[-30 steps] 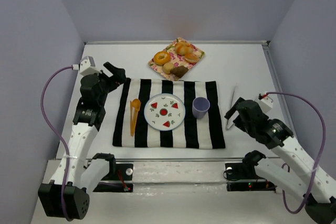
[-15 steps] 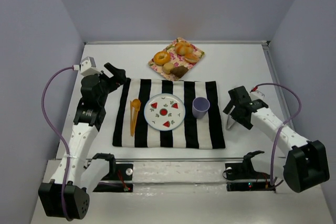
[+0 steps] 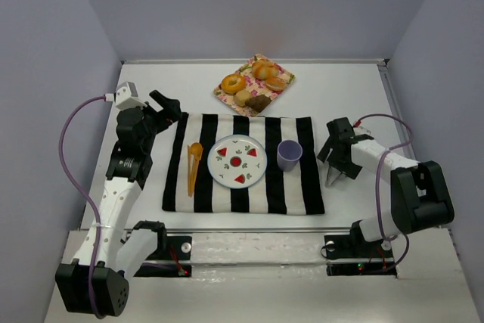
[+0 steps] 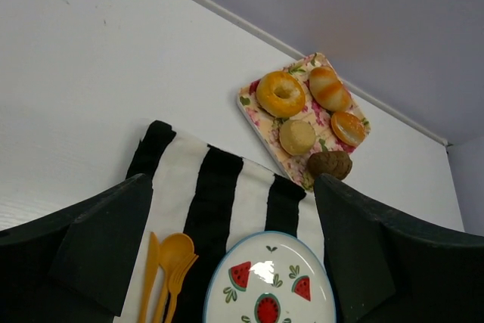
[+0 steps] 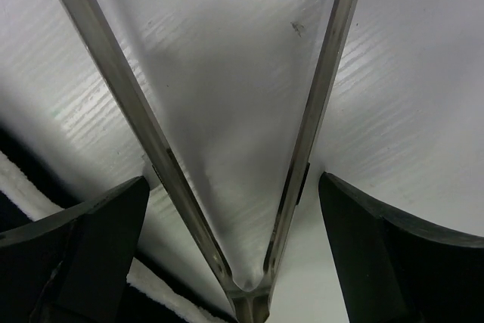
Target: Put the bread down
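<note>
The bread (image 3: pixel 259 102) (image 4: pixel 330 164), dark brown and lumpy, lies on the near corner of a floral tray (image 3: pixel 221 93) (image 4: pixel 253 108) at the back of the table. A watermelon-patterned plate (image 3: pixel 212 158) (image 4: pixel 274 271) sits on the striped mat (image 3: pixel 302 187). My left gripper (image 3: pixel 163 104) (image 4: pixel 231 179) hangs open above the mat's rear left corner, holding nothing. My right gripper (image 3: pixel 335 166) (image 5: pixel 233 179) is open and low over metal tongs (image 3: pixel 329 181) (image 5: pixel 128 88) right of the mat. Both tong arms lie between its fingers, which stand apart from them.
The tray also holds an orange-glazed doughnut (image 3: pixel 232 82) (image 4: pixel 280 94), a pale bun (image 3: pixel 242 97) (image 4: pixel 297 136) and other rolls. A lilac cup (image 3: pixel 289 154) stands right of the plate. Orange plastic cutlery (image 3: pixel 193 164) (image 4: pixel 168 270) lies left of it. Walls enclose the table on three sides.
My right arm has folded in and its gripper has come down over the tongs, still open. The left arm and the food have not moved.
</note>
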You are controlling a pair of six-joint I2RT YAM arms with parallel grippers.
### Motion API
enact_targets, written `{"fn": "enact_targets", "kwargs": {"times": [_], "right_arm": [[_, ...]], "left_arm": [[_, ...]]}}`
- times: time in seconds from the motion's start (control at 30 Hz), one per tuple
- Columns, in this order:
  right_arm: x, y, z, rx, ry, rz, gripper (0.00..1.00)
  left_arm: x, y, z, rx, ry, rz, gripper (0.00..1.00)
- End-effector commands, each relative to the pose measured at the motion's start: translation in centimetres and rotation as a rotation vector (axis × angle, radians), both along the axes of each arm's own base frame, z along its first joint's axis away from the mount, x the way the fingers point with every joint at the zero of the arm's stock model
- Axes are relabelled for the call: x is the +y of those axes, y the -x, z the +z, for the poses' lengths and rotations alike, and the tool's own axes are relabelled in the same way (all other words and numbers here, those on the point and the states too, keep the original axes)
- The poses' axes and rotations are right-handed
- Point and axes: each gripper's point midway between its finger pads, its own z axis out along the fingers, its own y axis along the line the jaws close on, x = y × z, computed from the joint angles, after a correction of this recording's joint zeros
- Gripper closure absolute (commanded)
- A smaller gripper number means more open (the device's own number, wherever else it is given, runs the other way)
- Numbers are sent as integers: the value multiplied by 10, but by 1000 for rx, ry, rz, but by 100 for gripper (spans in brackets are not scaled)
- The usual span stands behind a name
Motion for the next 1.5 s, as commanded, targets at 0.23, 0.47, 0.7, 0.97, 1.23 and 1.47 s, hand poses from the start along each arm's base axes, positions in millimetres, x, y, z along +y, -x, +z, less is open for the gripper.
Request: {"fn": "enact_targets", "kwargs": {"times": [0.23, 0.47, 0.7, 0.97, 1.23, 1.47], "right_arm": [[-6, -27, -14, -27, -53, -45, 17], [-15, -27, -16, -36, -14, -88, 47], [-10, -46, 47, -215, -29, 29, 64], [-4, -58, 157, -454, 25, 269, 66], [94, -69, 235, -664, -231, 888, 67], [146, -81, 257, -669, -236, 1394, 59]], "left_arm": [[5, -1, 7, -39, -27, 16, 1], [4, -1, 2, -29, -25, 7, 3], [2, -1, 3, -31, -19, 2, 3], [0, -1, 2, -31, -11, -7, 3], [-3, -2, 6, -38, 0, -24, 4], [-4, -2, 6, -39, 1, -26, 4]]}}
